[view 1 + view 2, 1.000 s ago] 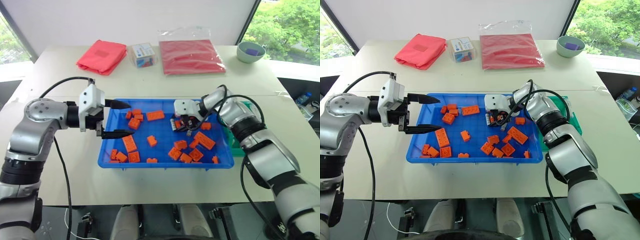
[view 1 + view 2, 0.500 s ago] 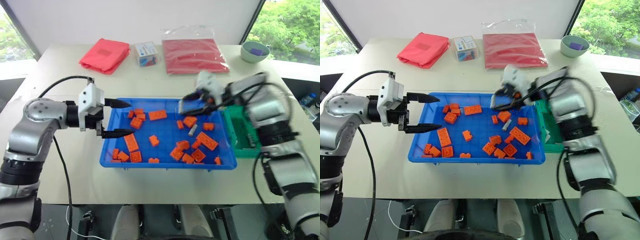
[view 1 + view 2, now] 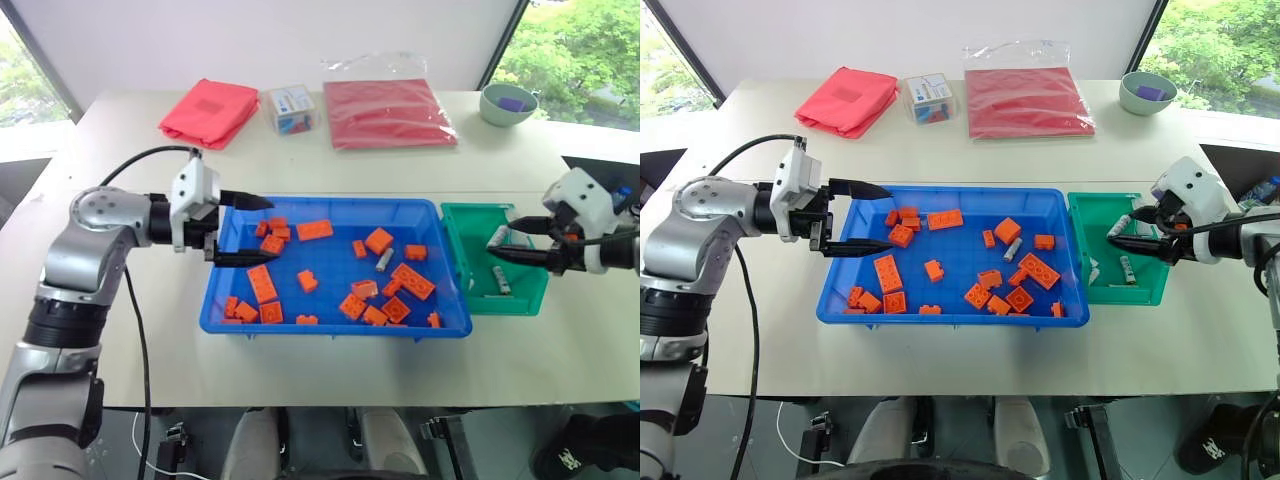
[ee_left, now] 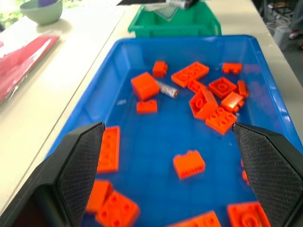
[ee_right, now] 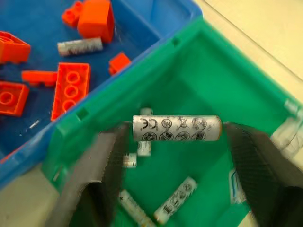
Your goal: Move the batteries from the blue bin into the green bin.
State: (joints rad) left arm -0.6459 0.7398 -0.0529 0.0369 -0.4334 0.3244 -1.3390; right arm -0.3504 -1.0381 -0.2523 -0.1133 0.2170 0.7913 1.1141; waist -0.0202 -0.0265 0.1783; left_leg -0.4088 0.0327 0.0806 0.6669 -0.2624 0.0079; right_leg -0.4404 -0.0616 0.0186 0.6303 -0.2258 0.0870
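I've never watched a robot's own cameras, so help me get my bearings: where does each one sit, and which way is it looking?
Head views, left and right eye: on the head, looking down at the large shallow blue plastic bin, the small deep green plastic bin beside it, both arms.
Left wrist view: on the left arm, looking along the left gripper, open, over orange toy bricks.
Right wrist view: on the right arm, over the green bin, a silver cylindrical battery between the right gripper's fingers.
Shared: both wrist views show the battery left among bricks.
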